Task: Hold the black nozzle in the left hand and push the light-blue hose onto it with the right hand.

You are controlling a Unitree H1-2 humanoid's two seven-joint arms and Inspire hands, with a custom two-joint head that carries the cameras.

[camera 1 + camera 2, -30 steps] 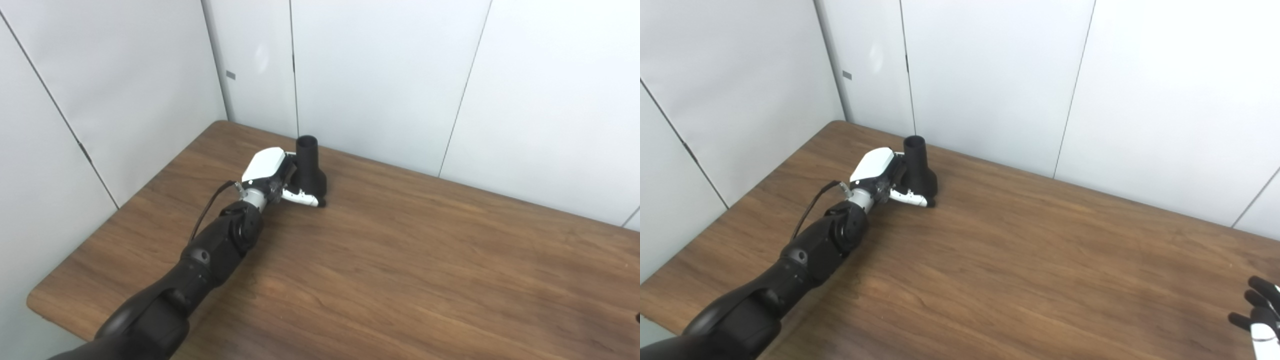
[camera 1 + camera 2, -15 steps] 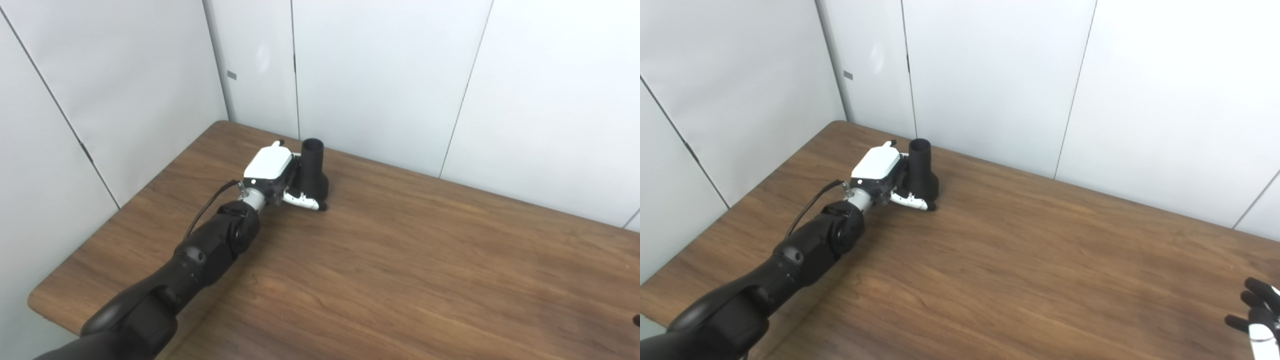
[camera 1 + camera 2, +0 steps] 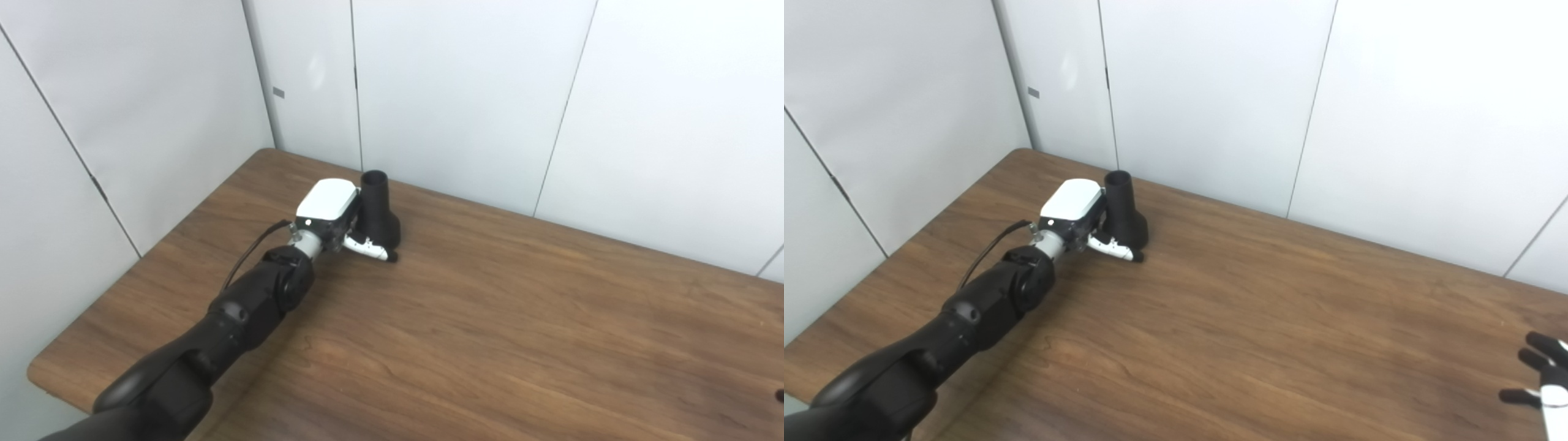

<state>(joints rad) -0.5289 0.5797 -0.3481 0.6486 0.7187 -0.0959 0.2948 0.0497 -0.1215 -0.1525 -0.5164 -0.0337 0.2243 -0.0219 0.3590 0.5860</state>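
— Position and attitude of the nozzle [image 3: 378, 211]?
— Standing upright on the table [image 3: 502, 318], near the far left corner, close to the wall panels [image 3: 465, 92]; long axis vertical; narrow open mouth pointing straight up, wide flared base flat on the wood; black throughout.

— Relation to the left hand [image 3: 331, 211]?
— Immediately to the left of the nozzle, touching it; white back of the hand facing up, level with the narrow neck; thumb [image 3: 367, 248] stretched low across the near side of the flared base, tip at the base's near edge; remaining fingers hidden behind the neck and the hand's own body.

— State of that hand?
— Wrapped around the nozzle between thumb and hidden fingers, by all appearance gripping it; firmness of the hold not determinable; base seemingly on the table, not lifted.

— Left arm?
— Black, entering from the bottom left corner, running diagonally up to the wrist; thin black cable [image 3: 248, 257] looping beside the forearm.

— Right hand [image 3: 1540, 383]?
— Seen only in the right eye view, at the bottom right edge, well apart from the nozzle; dark fingers spread and holding nothing; mostly cut off by the frame; a mere dark speck at the right edge in the left eye view.

— Hose?
— Not visible in either view.
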